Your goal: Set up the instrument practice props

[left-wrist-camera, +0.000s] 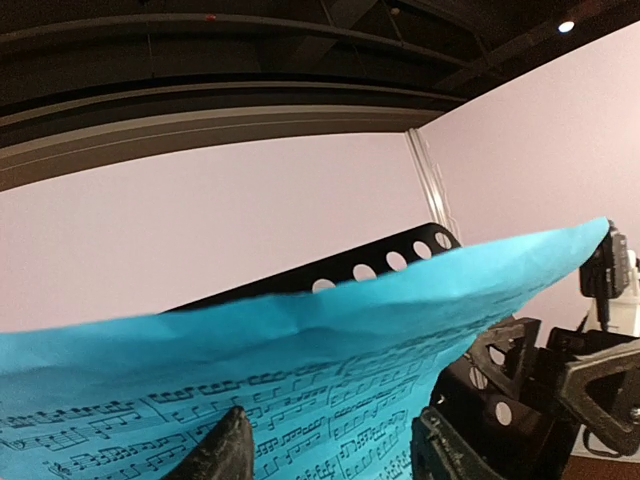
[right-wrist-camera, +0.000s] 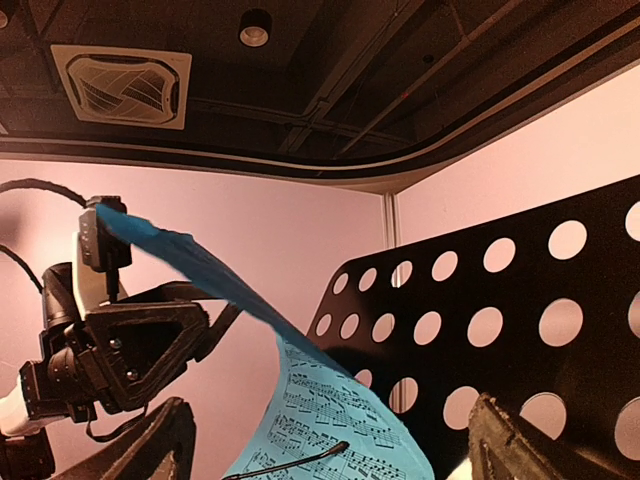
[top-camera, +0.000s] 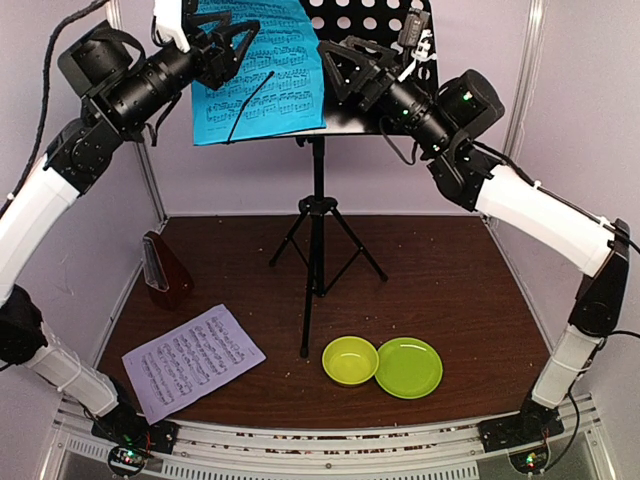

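The black music stand [top-camera: 318,230] stands mid-table, its perforated desk [top-camera: 370,20] at the top. The blue sheet of music [top-camera: 290,60] leans on the desk's left half, curling forward at its top edge, with a thin wire arm [top-camera: 250,105] lying across it. My left gripper [top-camera: 245,50] is open at the sheet's upper left; in the left wrist view [left-wrist-camera: 330,440] the blue sheet [left-wrist-camera: 350,330] lies just beyond the spread fingertips. My right gripper [top-camera: 328,72] is open by the sheet's right edge, facing the desk [right-wrist-camera: 500,330]. On the table lie the pale lilac sheet [top-camera: 193,362] and the brown metronome [top-camera: 165,265].
A yellow-green bowl [top-camera: 350,360] and a green plate [top-camera: 408,367] sit side by side near the table's front edge, right of the stand's tripod legs [top-camera: 345,245]. Enclosure walls close in at the back and sides.
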You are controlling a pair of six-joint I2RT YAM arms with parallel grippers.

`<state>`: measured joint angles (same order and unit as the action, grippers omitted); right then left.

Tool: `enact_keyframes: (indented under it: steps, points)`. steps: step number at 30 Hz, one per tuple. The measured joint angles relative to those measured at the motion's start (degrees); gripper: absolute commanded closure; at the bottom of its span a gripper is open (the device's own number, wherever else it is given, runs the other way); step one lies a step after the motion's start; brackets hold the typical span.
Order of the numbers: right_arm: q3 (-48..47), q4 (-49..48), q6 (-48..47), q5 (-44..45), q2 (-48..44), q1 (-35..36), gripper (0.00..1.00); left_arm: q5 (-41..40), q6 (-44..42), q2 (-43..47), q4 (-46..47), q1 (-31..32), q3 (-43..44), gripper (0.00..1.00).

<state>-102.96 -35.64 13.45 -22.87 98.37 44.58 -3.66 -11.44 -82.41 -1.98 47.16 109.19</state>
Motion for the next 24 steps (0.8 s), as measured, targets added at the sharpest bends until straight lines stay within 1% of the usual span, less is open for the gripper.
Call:
enact_keyframes:
  steps: [3, 7, 12, 18, 21, 24]
  points:
    - [1.5, -0.6, 0.0, 0.1, -1.5, 0.0, 0.03, -0.9, -0.5, -4.3, -2.8, -1.0, 6.6, 0.44]
    - [3.2, -1.5, -0.1, 0.2, -3.2, 0.0, 0.02, -1.8, -1.0, -9.0, -5.4, -2.5, 13.3, 0.41]
    - [4.7, -2.0, -0.2, 0.3, -4.6, 0.0, 0.01, -2.8, -1.7, -14.2, -8.5, -4.1, 20.5, 0.34]
    - [5.7, -2.4, -0.2, 0.4, -5.5, -0.1, 0.0, -3.7, -2.7, -17.0, -10.2, -5.0, 23.7, 0.3]
    - [6.2, -2.4, -0.3, 0.4, -5.6, -0.1, 0.0, -3.7, -2.9, -17.8, -10.8, -5.4, 24.7, 0.25]
    - [6.4, -2.4, -0.5, 0.4, -5.6, -0.1, 0.0, -3.7, -2.8, -18.3, -11.9, -5.7, 26.1, 0.24]
